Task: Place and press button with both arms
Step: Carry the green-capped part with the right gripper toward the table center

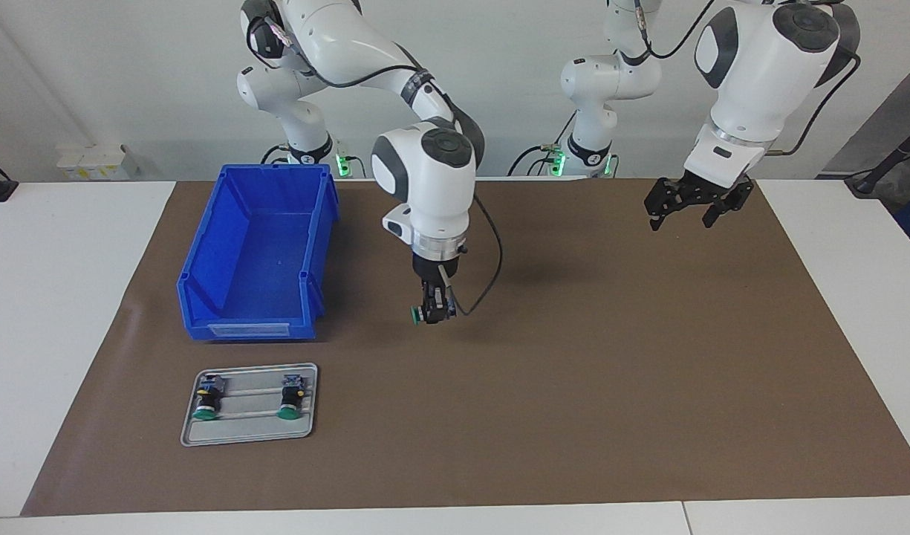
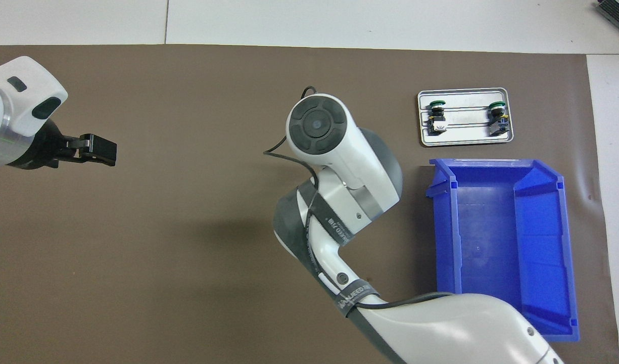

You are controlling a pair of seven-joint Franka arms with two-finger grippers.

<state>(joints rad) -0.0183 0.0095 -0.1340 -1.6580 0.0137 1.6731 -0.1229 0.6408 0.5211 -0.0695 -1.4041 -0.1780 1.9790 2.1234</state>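
Observation:
My right gripper (image 1: 434,313) is shut on a green-capped button (image 1: 416,315). It holds the button on its side well above the brown mat (image 1: 573,386), beside the blue bin. In the overhead view the right arm's wrist (image 2: 317,124) hides this gripper and the button. Two more buttons (image 1: 206,400) (image 1: 291,398) lie on a grey tray (image 1: 250,429). They also show in the overhead view (image 2: 436,112) (image 2: 497,114). My left gripper (image 1: 685,208) is open and empty, raised over the mat toward the left arm's end. It also shows in the overhead view (image 2: 94,150).
An empty blue bin (image 1: 202,293) stands on the mat toward the right arm's end, nearer to the robots than the tray (image 2: 463,140). It also shows in the overhead view (image 2: 443,227). White table (image 1: 53,297) surrounds the mat.

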